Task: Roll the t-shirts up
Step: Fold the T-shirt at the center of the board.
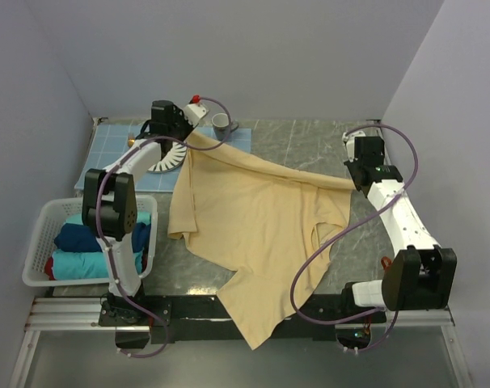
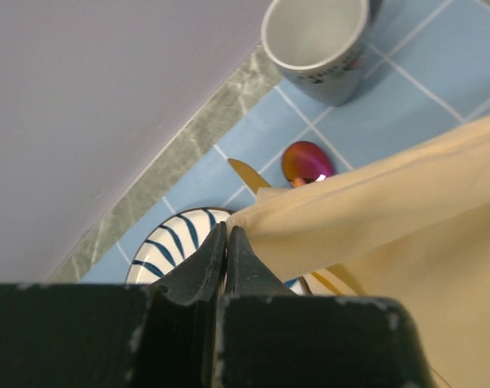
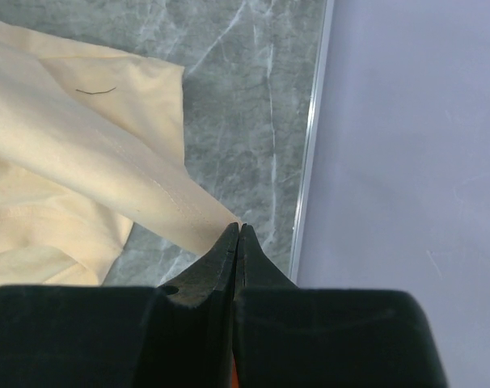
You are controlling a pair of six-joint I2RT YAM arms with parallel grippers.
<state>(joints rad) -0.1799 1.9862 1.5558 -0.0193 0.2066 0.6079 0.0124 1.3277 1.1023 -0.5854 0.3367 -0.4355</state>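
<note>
On the grey marble table: a large pale yellow-tan short-sleeved cloth t-shirt covers the centre. Its far edge is lifted taut from 11 o'clock to 2 o'clock, and its near part hangs over the table edge at 6 o'clock.
White plastic basket: sits at 9 o'clock and holds a teal cloth t-shirt and a navy cloth t-shirt as bundles. Whether they are rolled cannot be told.
Light blue grid-patterned placemat: lies at 11 o'clock under a blue-striped white plate and a grey ceramic mug.
Left gripper: jaws pinched tight on the yellow-tan shirt's edge, above the plate.
Right gripper: jaws pressed together on the opposite end of that edge, at 2 o'clock.
Progress: early for this shirt, by the look of it. It is only held stretched by one edge, with the body creased and skewed. Laying it flat and the whole roll remain.
</note>
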